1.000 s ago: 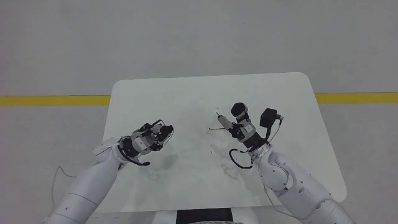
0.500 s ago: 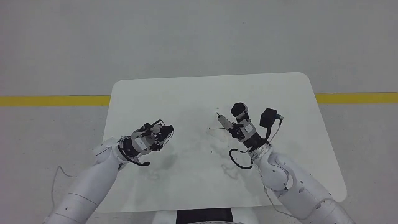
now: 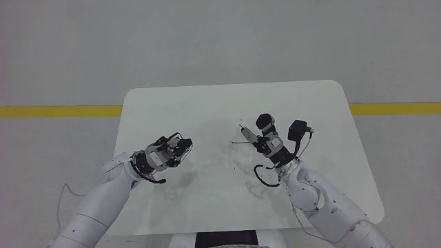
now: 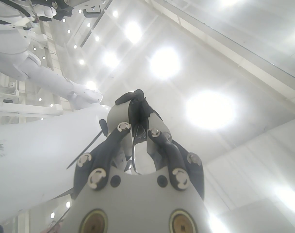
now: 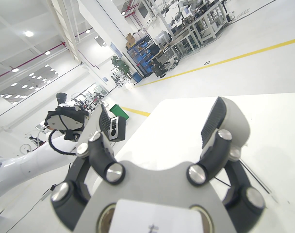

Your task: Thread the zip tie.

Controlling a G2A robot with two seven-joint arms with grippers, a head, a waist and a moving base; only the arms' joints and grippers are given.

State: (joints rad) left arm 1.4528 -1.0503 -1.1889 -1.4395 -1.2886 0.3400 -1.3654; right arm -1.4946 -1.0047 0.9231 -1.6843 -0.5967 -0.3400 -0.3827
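My left gripper (image 4: 136,98) points up at the ceiling and is shut on a black zip tie (image 4: 89,145), whose strap sticks out to one side below the fingers. From above, this gripper (image 3: 180,145) hovers over the near left part of the white table (image 3: 207,110). My right gripper (image 5: 160,105) is open over the table's middle (image 3: 253,138), with nothing between its ribbed pads. A thin black strap (image 3: 238,140) lies by its fingertips and appears again as a thin black strap (image 5: 256,179) on the table below the gripper.
The white table (image 5: 271,112) stretches beyond the right gripper to its rounded far corner. The other arm's wrist with its black camera box (image 5: 116,127) hangs off to one side. Yellow floor lines (image 3: 62,111) run behind the table.
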